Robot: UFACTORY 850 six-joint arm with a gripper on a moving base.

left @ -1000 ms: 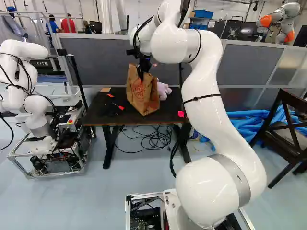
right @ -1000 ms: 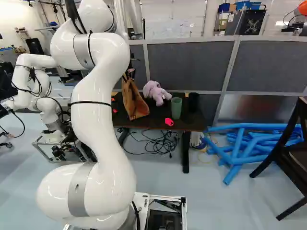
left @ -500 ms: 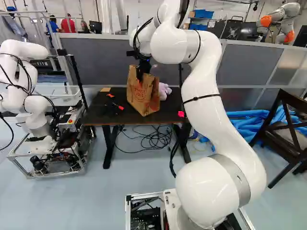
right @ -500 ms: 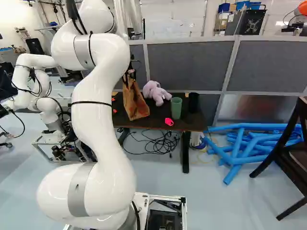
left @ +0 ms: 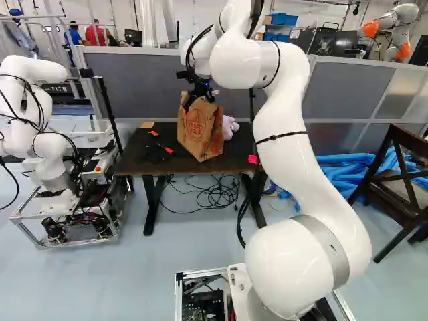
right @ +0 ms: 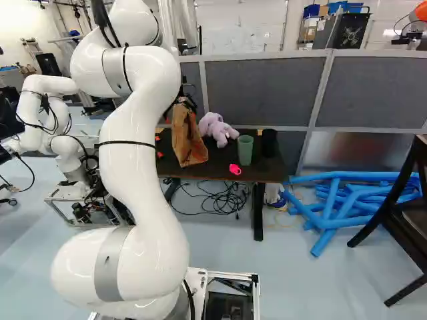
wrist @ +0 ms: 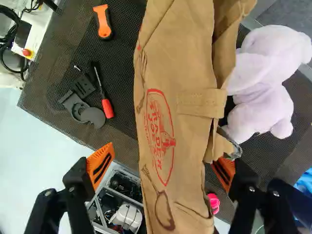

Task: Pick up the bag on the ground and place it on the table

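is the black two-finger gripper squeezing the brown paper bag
No, the gripper stands open, with a clear gap between one orange-padded finger and the bag.

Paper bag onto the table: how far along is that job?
Looks done: the bag stands on the table, off the floor. In hand: the release, it seems; the gripper is open around the bag's upper part, one orange pad plainly clear of the paper. Left: probably just backing the gripper away, since the bag is between its fingers.
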